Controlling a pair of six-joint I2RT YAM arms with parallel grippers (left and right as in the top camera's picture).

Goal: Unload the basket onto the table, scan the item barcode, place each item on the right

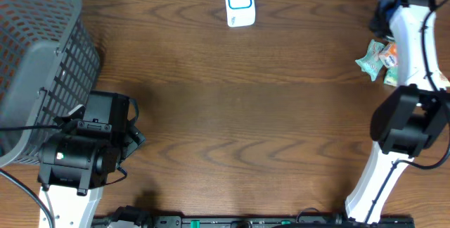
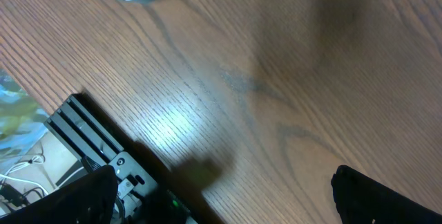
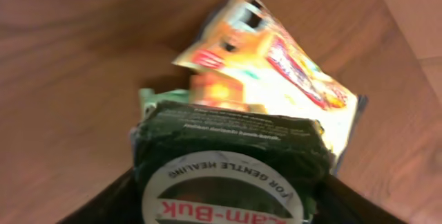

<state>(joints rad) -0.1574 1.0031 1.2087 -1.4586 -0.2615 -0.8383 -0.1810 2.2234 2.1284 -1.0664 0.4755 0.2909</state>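
The right gripper (image 3: 224, 209) straddled the dark green packet (image 3: 228, 144), clamped or not I couldn't tell, likely to lift it for scanning; the left gripper (image 2: 228, 196) hung released.

Wooden table (image 1: 232, 115): basket (image 1: 35, 66), scanner (image 1: 239, 4), packets (image 1: 375, 60).

a shop-checkout style test bench: wooden table (image 1: 232, 115), grey basket (image 1: 35, 52), barcode scanner (image 1: 239, 3), snack packets (image 1: 380, 59).
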